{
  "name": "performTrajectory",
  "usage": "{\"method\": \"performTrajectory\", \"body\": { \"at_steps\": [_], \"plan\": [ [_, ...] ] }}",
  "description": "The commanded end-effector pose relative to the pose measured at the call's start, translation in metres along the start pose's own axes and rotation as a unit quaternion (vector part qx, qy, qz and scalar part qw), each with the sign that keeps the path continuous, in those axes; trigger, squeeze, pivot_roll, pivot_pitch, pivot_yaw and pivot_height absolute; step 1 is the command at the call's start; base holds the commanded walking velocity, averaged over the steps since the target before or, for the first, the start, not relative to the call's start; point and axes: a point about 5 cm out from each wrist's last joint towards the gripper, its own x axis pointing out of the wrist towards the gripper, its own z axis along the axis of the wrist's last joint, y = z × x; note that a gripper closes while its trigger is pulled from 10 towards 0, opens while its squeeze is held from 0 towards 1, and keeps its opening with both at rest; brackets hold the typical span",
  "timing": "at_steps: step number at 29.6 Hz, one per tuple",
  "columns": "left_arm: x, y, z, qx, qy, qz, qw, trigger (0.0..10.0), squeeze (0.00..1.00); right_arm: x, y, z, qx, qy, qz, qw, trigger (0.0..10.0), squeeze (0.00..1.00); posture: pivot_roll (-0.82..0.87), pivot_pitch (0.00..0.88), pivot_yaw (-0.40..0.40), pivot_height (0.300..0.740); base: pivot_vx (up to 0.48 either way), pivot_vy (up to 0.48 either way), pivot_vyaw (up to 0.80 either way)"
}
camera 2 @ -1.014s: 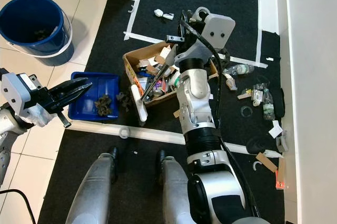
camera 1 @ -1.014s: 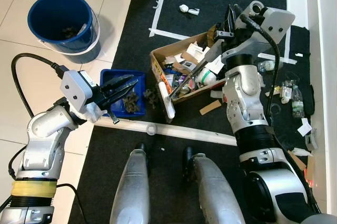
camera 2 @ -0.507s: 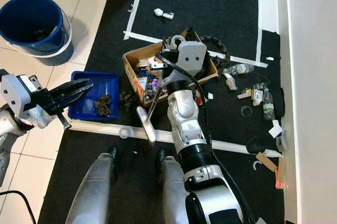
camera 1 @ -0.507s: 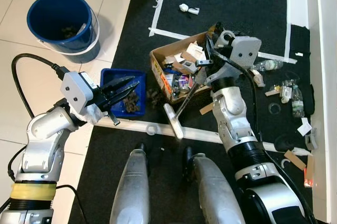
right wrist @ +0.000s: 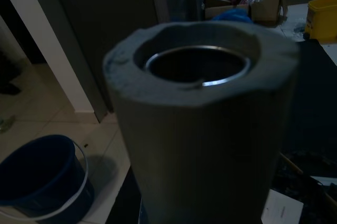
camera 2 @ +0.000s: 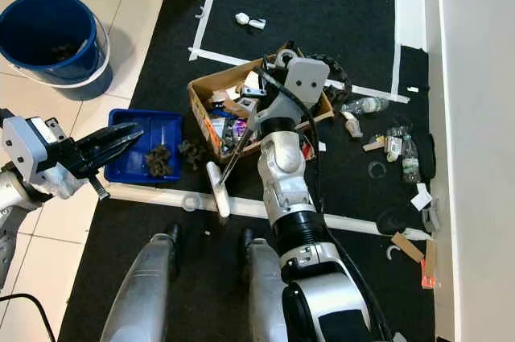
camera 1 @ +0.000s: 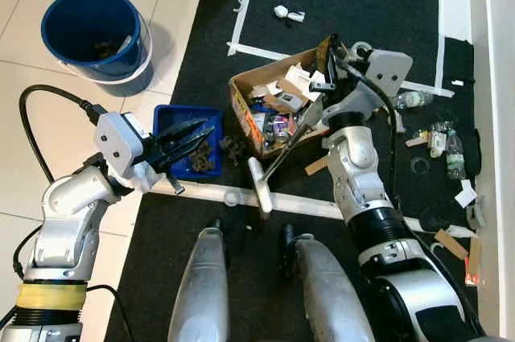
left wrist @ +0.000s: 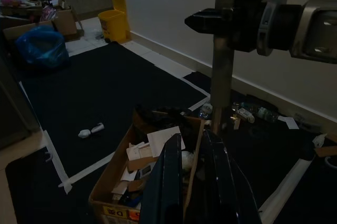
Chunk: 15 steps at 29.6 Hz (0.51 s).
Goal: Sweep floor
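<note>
My right gripper is shut on the grey handle of a broom. The handle slants down to the white broom head, which lies across the white tape line. The handle's hollow end is close to the right wrist camera. A dark clump of debris lies between the broom head and a blue dustpan that holds more debris. My left gripper hovers over the dustpan, its fingers close together with nothing between them.
A blue bucket stands on the tiles at the far left. A cardboard box full of rubbish sits beside the broom. Bottles and scraps litter the carpet by the right wall. My legs are at the bottom.
The right arm drew the broom head away from the box towards my feet, then shifted it slightly left. The left arm and dustpan stayed put.
</note>
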Motion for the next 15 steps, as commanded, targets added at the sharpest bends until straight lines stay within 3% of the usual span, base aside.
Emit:
{"method": "performTrajectory", "body": {
  "at_steps": [1,15],
  "plan": [
    [0.0084,-0.0236,-0.0169,-0.074,-0.002,-0.032,0.997,10.0,0.00,-0.0044,0.0327,-0.0064,0.080,0.003,-0.008,0.997,10.0,0.00,0.21,0.394,-0.129,0.740,0.000,0.000,0.00],
    [0.0085,-0.0250,-0.0157,-0.076,-0.004,-0.029,0.997,10.0,0.00,-0.0015,0.0415,-0.0041,0.145,0.008,-0.011,0.989,10.0,0.00,0.21,0.398,-0.130,0.740,0.000,0.000,0.00]
  ]
}}
